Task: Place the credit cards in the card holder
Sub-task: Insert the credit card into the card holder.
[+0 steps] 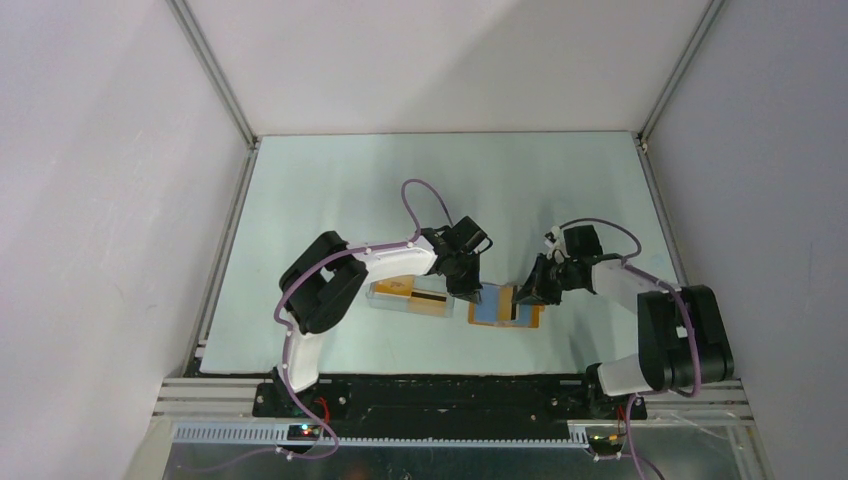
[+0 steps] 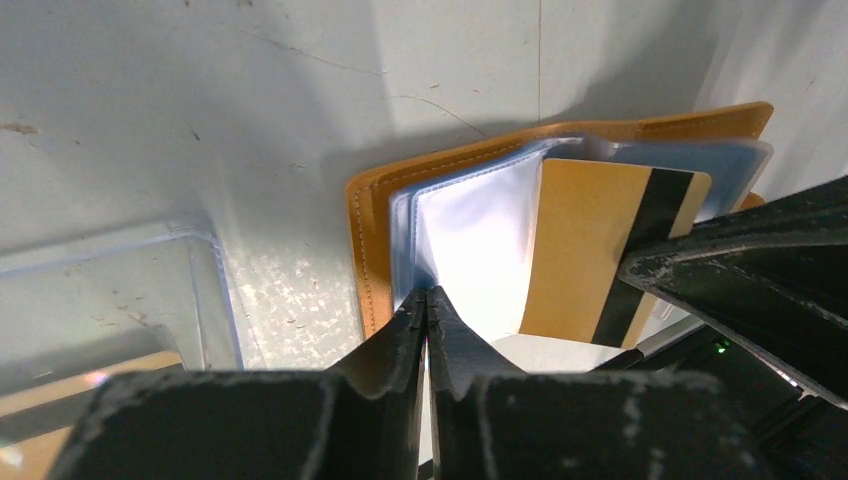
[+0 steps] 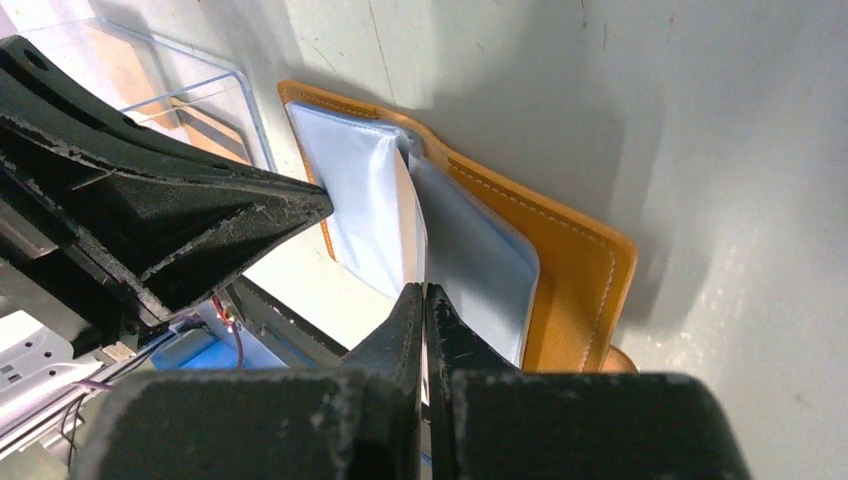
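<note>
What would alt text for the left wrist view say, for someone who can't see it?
An open orange card holder lies on a pale table, the left gripper pinching one of its clear pockets. From the right, the right gripper holds a gold credit card with a dark stripe against the pockets. A clear plastic box sits at left.

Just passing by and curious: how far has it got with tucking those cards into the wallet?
Done: the card holder lies open. In hand: the left gripper pinches a sleeve, and the right gripper holds a striped card at the pockets, not fully in. Left: at least one more card lies in the clear box.
</note>
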Robot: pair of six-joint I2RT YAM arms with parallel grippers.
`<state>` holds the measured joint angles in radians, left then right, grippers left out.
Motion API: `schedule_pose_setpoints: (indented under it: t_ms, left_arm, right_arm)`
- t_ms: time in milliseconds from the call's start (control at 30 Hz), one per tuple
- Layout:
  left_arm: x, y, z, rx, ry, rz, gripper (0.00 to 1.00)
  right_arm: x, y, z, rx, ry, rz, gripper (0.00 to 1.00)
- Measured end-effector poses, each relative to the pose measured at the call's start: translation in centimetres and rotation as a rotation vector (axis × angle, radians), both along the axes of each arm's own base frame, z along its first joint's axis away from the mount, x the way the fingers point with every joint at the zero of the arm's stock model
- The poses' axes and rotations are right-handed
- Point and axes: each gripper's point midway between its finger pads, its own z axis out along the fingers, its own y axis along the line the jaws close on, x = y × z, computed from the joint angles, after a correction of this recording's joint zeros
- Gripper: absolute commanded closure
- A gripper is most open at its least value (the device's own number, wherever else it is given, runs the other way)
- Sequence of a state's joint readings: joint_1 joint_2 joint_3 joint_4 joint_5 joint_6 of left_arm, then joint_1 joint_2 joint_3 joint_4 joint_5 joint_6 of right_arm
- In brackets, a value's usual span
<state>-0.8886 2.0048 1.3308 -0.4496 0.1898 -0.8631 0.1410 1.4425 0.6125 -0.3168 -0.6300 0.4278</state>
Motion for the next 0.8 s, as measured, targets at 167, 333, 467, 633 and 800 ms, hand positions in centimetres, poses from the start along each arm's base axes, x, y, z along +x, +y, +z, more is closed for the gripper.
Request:
schedule_pose_setpoints:
  t_ms: [167, 333, 467, 633, 800]
  left_arm:
    - [0.0, 0.0, 0.0, 0.000, -0.001, 0.000, 0.90]
    - [0.0, 0.0, 0.0, 0.001, -0.001, 0.000, 0.91]
    - [0.2, 0.1, 0.0, 0.001, -0.001, 0.003, 0.91]
    - [0.2, 0.1, 0.0, 0.000, -0.002, 0.003, 0.91]
    - [0.2, 0.1, 0.0, 0.000, -0.003, -0.001, 0.92]
  right_arm:
    - [-0.7, -0.2, 0.3, -0.027, 0.010, -0.010, 1.00]
    - [-1.1, 0.4, 0.0, -0.006, 0.029, 0.022, 1.00]
    - [-1.5, 1.3, -0.3, 0.031, 0.044, 0.059, 1.00]
    - [-1.5, 1.9, 0.1, 0.067, 0.026, 0.083, 1.00]
    - [-1.3, 2.0, 0.1, 0.080, 0.016, 0.089, 1.00]
